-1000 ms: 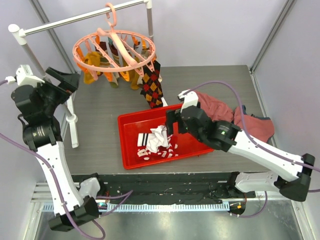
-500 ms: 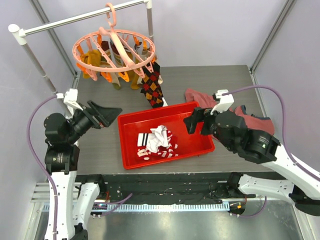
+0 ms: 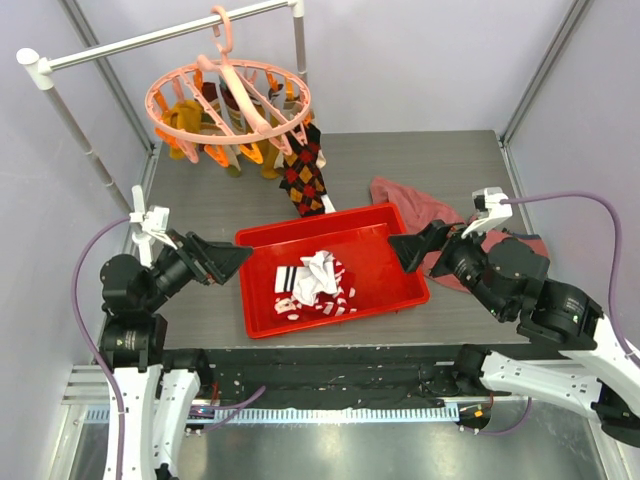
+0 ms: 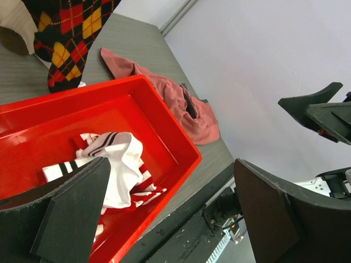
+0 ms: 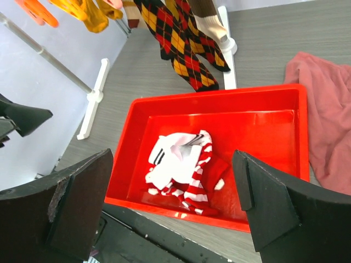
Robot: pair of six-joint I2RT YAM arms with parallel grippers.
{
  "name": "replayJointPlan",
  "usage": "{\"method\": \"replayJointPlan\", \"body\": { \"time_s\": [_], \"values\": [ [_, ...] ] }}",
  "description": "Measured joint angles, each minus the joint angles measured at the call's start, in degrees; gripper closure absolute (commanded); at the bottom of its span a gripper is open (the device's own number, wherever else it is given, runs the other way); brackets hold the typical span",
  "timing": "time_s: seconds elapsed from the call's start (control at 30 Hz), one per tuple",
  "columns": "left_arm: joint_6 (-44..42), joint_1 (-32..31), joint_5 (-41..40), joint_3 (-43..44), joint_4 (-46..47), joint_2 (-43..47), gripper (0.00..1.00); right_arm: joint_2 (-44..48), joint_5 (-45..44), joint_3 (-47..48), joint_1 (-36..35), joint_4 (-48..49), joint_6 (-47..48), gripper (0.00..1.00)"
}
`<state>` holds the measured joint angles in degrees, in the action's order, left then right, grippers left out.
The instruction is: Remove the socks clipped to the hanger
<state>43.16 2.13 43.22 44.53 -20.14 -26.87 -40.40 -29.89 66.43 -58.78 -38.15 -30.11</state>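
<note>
The salmon-pink round hanger (image 3: 240,95) hangs by its hook from the white rail. Still clipped to it are mustard socks (image 3: 185,125) and a dark argyle sock (image 3: 305,180) (image 5: 175,38) (image 4: 71,27) whose end reaches down to the table. White and red-striped socks (image 3: 315,280) (image 5: 184,159) (image 4: 118,159) lie loose in the red tray (image 3: 310,222). My left gripper (image 3: 235,262) (image 4: 173,219) is open and empty just left of the tray. My right gripper (image 3: 405,252) (image 5: 173,203) is open and empty above the tray's right end.
A reddish-pink cloth (image 3: 420,205) (image 5: 329,109) (image 4: 186,104) lies crumpled on the grey table right of the tray. The white rail (image 3: 150,38) stands on posts at the back left, with a white foot (image 5: 96,96) on the table.
The left arm dropped from beside the rail to well above the table at the tray's left. The right gripper drew back rightward, off the tray's middle. Both stayed open.
</note>
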Motion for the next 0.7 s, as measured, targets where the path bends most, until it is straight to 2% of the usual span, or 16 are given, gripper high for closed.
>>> {"method": "replayJointPlan", "body": {
  "time_s": [0.7],
  "values": [
    [0.2,0.0,0.5,0.0,0.2,1.8,0.00,0.3,0.4,-2.1,0.0,1.3,-0.6,0.00]
  ]
}}
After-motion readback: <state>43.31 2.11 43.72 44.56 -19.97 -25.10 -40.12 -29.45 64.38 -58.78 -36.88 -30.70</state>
